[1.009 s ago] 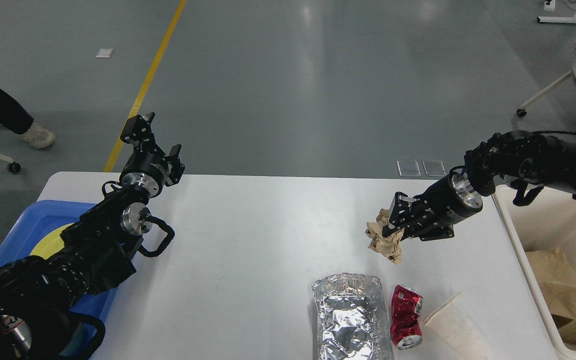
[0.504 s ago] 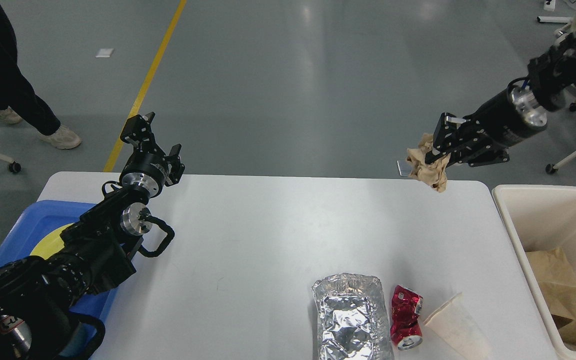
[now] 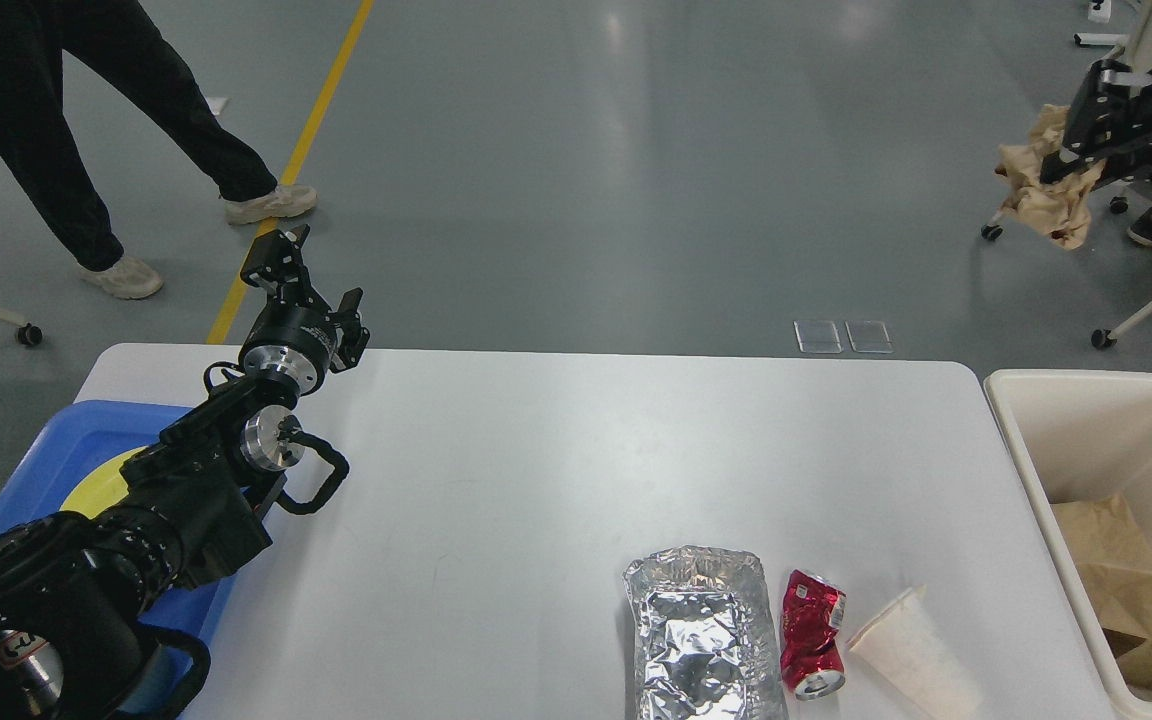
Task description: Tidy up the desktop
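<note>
- Since a second ago your right gripper has carried the paper wad higher and away from the desktop; it clamps it high, beyond the far right corner.
- The desktop fills the middle; its centre is bare.
- Foil tray, red can and cup crowd the near edge.
- The bin sits just right.
- Your left gripper gapes empty.

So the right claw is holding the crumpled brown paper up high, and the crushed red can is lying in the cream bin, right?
Not quite. In the head view the crushed red can lies on the desktop, between the foil tray and the paper cup, not in the cream bin. The right claw does hold the crumpled brown paper up high.
</note>
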